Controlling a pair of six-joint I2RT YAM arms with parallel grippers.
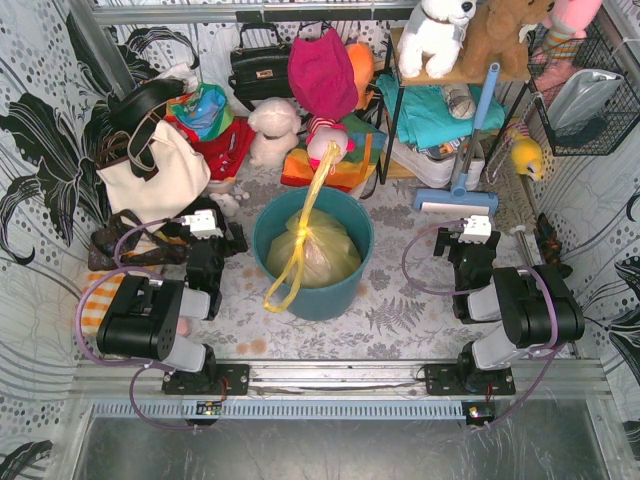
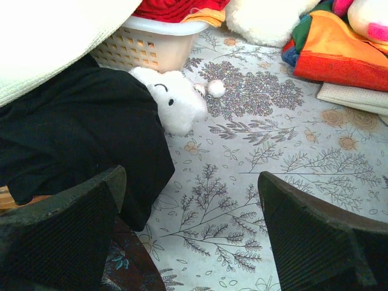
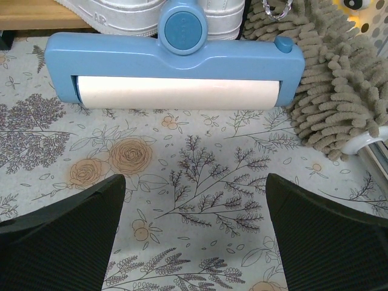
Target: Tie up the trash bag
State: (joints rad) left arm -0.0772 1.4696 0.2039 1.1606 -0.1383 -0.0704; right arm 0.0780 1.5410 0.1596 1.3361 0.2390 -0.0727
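The yellow-green trash bag (image 1: 315, 252) sits inside the round teal bin (image 1: 352, 280) at the middle of the table. Its neck is gathered at the left side. One twisted strip rises to the far rim; a loop hangs over the near rim. My left gripper (image 1: 206, 222) rests left of the bin, open and empty, its fingers (image 2: 66, 236) wide apart over the floral cloth. My right gripper (image 1: 472, 232) rests right of the bin, open and empty, its fingers (image 3: 330, 236) wide apart. The bag shows in neither wrist view.
A blue lint roller (image 3: 173, 60) and a grey chenille mop head (image 3: 327, 79) lie ahead of the right gripper. A black garment (image 2: 79, 145), a small white plush (image 2: 173, 100) and a cream basket (image 2: 148, 42) lie by the left gripper. Bags, toys and a shelf crowd the back.
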